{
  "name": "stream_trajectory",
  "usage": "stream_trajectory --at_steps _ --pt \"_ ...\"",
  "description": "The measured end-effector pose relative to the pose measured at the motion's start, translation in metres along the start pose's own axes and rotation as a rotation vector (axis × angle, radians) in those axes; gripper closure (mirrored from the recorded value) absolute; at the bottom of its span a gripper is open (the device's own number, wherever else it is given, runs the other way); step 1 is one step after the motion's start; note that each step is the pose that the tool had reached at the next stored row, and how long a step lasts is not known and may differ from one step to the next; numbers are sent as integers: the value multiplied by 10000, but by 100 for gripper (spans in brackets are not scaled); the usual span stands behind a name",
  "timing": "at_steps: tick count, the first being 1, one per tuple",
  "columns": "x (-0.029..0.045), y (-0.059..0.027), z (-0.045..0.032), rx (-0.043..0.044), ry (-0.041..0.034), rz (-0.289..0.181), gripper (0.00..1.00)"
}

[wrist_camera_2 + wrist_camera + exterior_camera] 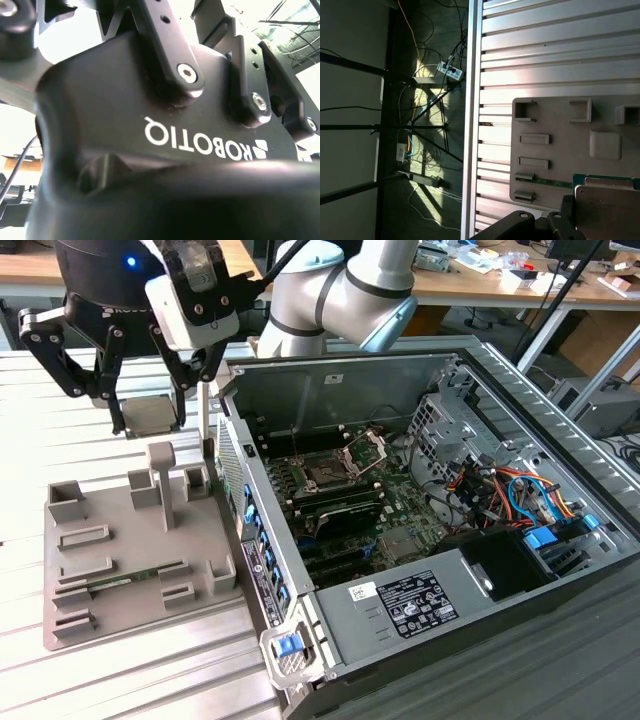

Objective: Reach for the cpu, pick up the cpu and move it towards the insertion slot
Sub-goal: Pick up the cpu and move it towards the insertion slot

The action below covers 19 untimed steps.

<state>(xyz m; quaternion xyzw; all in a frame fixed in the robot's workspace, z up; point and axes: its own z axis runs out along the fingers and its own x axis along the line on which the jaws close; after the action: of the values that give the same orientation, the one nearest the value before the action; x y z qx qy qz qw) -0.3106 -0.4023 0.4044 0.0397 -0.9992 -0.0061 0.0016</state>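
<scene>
The cpu (150, 415), a small flat square with a pale metal face, hangs in the air above the far end of the grey tray (100, 620). My gripper (150, 426) is shut on it, one black finger against each side edge. In the first wrist view the cpu (607, 212) is close up, in front of the tray (555, 115), with a finger (566, 209) at its edge. The insertion slot (325, 473), a dark square socket with its shiny frame (366, 449) flipped up, lies inside the open computer case toward the exterior view's right of the gripper.
A long green memory stick (122, 583) lies in the tray, which also carries upright posts (162, 480). The case wall (245, 500) stands between tray and motherboard. Cables and drive bays (520, 500) fill the case's far side. The gripper's black housing (150, 100) is seen close up.
</scene>
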Motion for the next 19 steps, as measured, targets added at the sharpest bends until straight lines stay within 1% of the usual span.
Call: stream_trajectory --at_steps 11,16,19 --pt "-78 -6 0 0 0 0 45" --pt "-140 -11 -1 0 1 0 45" --pt "-158 -13 -1 0 0 0 45"
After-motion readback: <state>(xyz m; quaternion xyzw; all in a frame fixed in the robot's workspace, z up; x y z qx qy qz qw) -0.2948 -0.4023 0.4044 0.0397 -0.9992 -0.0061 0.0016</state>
